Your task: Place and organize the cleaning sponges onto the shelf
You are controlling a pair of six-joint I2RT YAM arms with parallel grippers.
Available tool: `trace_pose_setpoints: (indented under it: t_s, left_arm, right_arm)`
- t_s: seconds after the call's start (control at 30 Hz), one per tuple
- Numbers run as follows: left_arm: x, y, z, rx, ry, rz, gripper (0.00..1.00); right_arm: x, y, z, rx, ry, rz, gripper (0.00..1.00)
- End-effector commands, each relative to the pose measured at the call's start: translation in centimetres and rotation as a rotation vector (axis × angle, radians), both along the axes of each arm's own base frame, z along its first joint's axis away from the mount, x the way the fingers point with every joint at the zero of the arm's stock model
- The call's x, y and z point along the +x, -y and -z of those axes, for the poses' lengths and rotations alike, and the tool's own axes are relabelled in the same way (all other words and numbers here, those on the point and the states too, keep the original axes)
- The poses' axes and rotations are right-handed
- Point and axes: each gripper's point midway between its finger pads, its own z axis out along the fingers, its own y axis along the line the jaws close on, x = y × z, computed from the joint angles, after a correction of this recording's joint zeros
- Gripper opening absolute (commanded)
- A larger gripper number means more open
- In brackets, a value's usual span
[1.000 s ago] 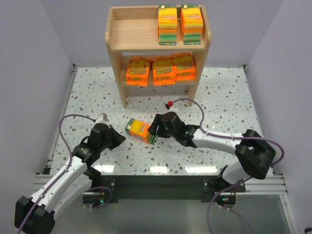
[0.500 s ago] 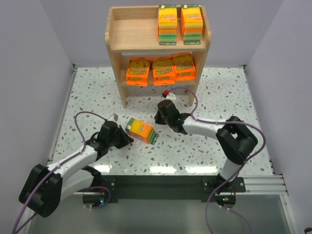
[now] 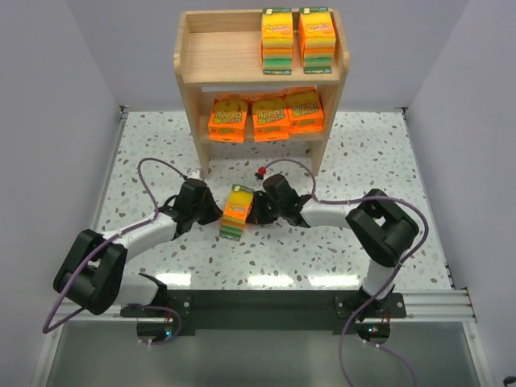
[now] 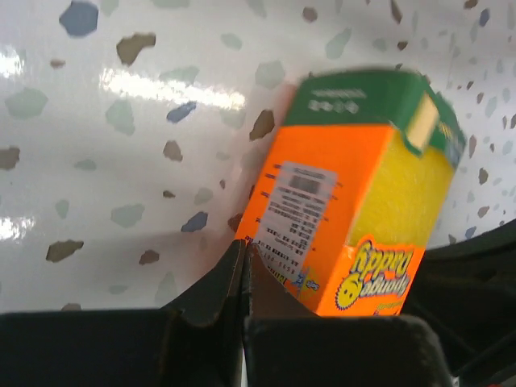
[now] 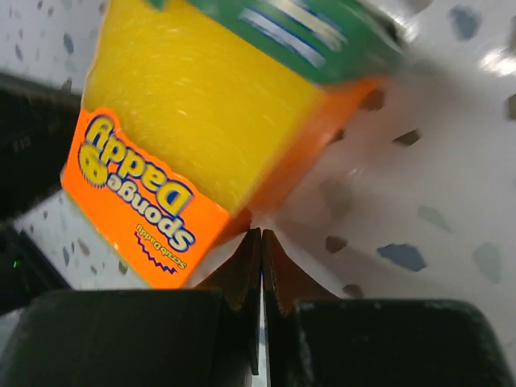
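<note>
matt wood shelf (image 3: pixel 218 56), glossy speckled table (image 3: pixel 145 153), sponge pk (image 3: pixel 236 211) w/ shiny wrap

Loose pack (image 3: pixel 236 211): orange label with blue lettering, yellow sponge face, green end. Upper-tier packs (image 3: pixel 297 40): orange, yellow and green bands. Lower-tier packs (image 3: pixel 270 114): all orange. Shelf (image 3: pixel 222 56): pale natural wood. Table (image 3: pixel 387 153): white, flecked grey, brown and blue. Left arm (image 3: pixel 145 235), right arm (image 3: pixel 330 216): white links, black joints.

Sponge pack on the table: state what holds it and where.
No jaws grip it. Shut left gripper and right gripper touch opposite sides of the sponge pack.
</note>
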Motion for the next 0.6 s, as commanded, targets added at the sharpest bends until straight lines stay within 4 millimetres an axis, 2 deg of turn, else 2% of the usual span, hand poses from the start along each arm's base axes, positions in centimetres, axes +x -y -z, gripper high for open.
trace_pose_setpoints:
  t_s: [0.0, 0.07, 0.13, 0.17, 0.3, 0.33, 0.4, 0.47, 0.5, 0.57]
  left_arm:
    - [3.4, 1.7, -4.2, -0.037, 0.144, 0.028, 0.00]
    - [3.3, 1.6, -4.6, -0.036, 0.140, 0.025, 0.00]
    - [2.5, -0.1, -3.8, 0.019, 0.106, -0.040, 0.00]
    - [2.4, -0.5, -4.7, 0.014, 0.125, -0.061, 0.00]
    - [0.7, -2.1, -5.1, 0.013, 0.121, -0.128, 0.20]
    - [0.4, -2.2, -5.7, 0.002, 0.133, -0.129, 0.23]
    - [-0.4, -2.5, -5.7, -0.008, 0.108, -0.143, 0.27]
    - [-1.2, -2.1, -6.2, -0.061, 0.112, -0.142, 0.32]
    - [-2.0, -1.3, -5.9, -0.115, 0.103, -0.104, 0.36]
    - [-2.6, 0.0, -6.5, -0.211, 0.109, -0.069, 0.40]
  right_arm:
    - [-3.9, -3.3, -3.9, 0.186, -0.007, -0.189, 0.00]
    - [-4.0, -3.6, -4.2, 0.211, -0.012, -0.193, 0.00]
    - [-4.3, -3.7, -4.2, 0.223, -0.023, -0.201, 0.00]
    - [-4.3, -3.6, -4.1, 0.222, -0.023, -0.200, 0.00]
    - [-4.1, -3.3, -3.8, 0.202, -0.010, -0.180, 0.00]
    - [-4.0, -3.2, -3.9, 0.201, -0.006, -0.175, 0.00]
    - [-4.0, -3.2, -4.2, 0.203, -0.002, -0.171, 0.00]
    - [-3.9, -3.0, -4.3, 0.193, 0.001, -0.172, 0.00]
    - [-4.0, -3.0, -4.6, 0.193, 0.010, -0.177, 0.00]
    - [-3.9, -2.7, -4.6, 0.182, 0.017, -0.166, 0.00]
